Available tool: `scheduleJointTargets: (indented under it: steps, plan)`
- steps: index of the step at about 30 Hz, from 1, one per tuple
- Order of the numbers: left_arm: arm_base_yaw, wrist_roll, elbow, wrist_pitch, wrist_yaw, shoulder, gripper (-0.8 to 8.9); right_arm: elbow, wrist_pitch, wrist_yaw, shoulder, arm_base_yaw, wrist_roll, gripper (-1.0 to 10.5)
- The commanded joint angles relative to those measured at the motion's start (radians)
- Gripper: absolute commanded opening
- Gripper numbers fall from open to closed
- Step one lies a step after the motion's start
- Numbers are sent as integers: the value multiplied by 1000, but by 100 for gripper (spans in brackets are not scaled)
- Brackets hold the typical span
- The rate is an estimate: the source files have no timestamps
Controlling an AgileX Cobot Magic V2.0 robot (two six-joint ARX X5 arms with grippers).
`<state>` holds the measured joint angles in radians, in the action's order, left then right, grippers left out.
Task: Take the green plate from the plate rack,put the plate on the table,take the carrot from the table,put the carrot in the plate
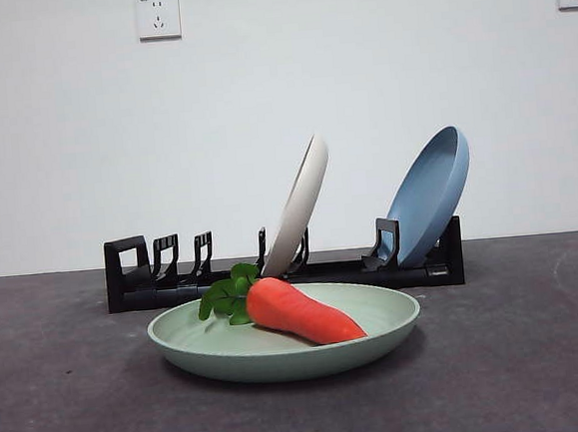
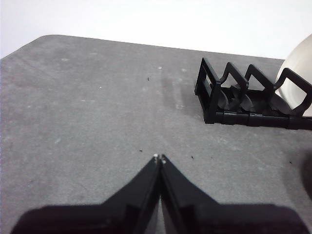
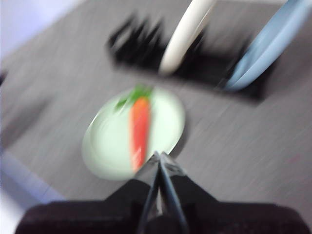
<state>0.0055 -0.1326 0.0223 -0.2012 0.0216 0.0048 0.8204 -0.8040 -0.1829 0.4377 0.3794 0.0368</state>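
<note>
The green plate (image 1: 279, 349) lies flat on the table (image 1: 540, 356) in front of the plate rack (image 1: 174, 280). The carrot (image 1: 302, 313) rests in the plate, leaves toward the rack. The blurred right wrist view shows the green plate (image 3: 109, 146) and the carrot (image 3: 140, 131) from above, with my right gripper (image 3: 159, 155) shut and empty above the plate's near rim. My left gripper (image 2: 159, 157) is shut and empty over bare table, well apart from the plate rack (image 2: 248, 102). Neither arm shows in the front view.
A cream-white plate (image 1: 299, 210) and a blue plate (image 1: 430, 197) lean in the rack's slots. The rack's left slots hold nothing. A white wall with two sockets stands behind the table.
</note>
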Motion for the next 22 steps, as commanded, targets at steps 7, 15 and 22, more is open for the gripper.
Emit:
scheduleJointTargets:
  steps: [7, 15, 22]
  plan:
    - [3, -6, -11, -2, 0, -3, -3, -430, 478, 2, -221, -222, -23, 1]
    - [3, -6, -11, -2, -1, -3, -3, -705, 725, 10, -342, -237, -5, 1]
    - [3, -6, -11, -2, -1, -3, -3, -805, 720, 9, -412, -236, 18, 1]
